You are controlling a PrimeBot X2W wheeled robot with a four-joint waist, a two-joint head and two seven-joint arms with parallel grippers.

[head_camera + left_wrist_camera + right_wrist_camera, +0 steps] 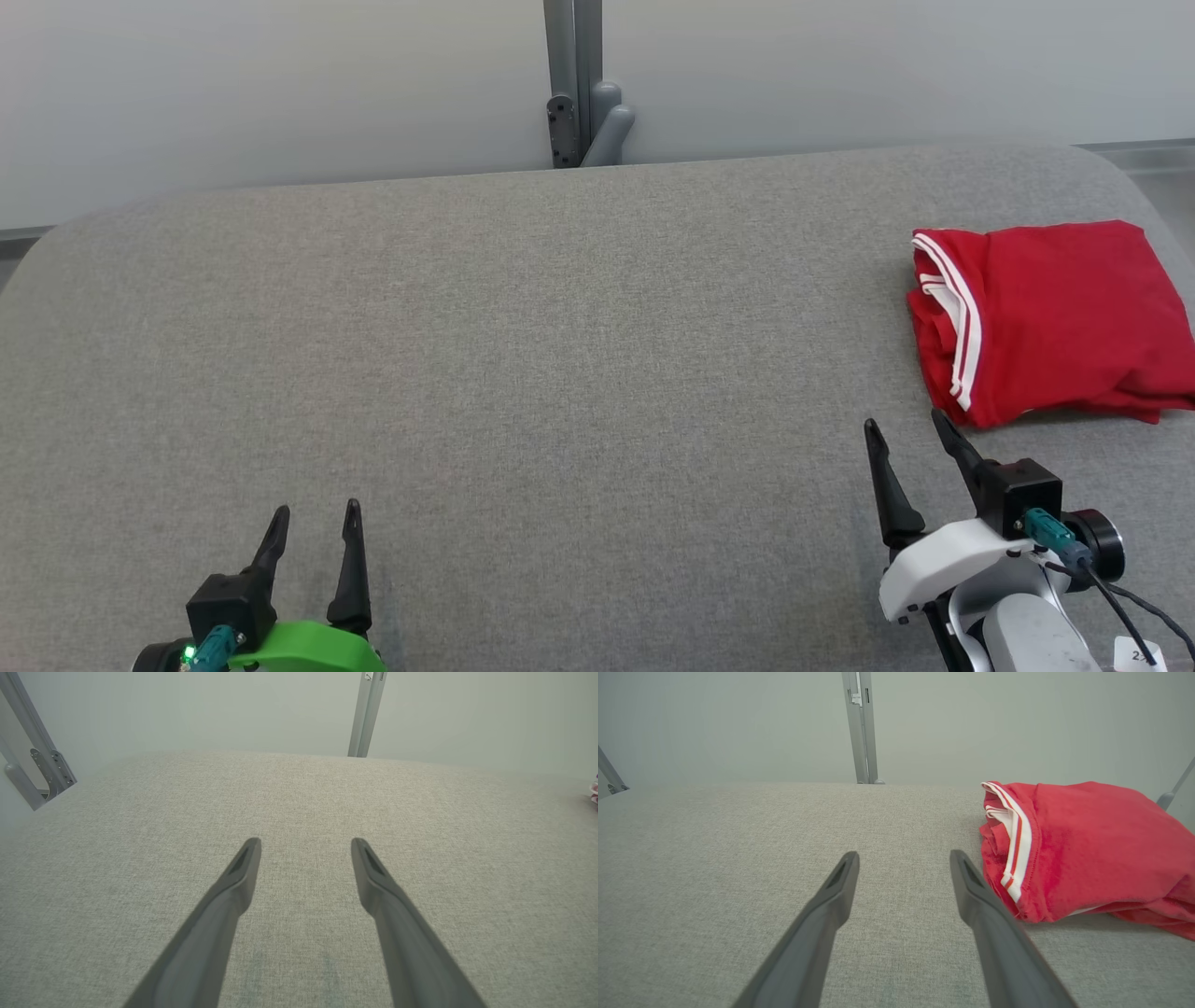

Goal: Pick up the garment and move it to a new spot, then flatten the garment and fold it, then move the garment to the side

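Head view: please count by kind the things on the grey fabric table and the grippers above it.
Red folded garment with white stripes: 1
Dark two-fingered grippers, left gripper and right gripper: 2
Total: 3

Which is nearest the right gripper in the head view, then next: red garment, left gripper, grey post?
1. Red garment, just ahead-right of the right gripper.
2. Grey post, behind the table.
3. Left gripper, far left.

Garment (1055, 317) on surface (560, 373) at right edge of frame (partly cut off); right pincer (905, 420) just below it; left pincer (316, 508) lower left.
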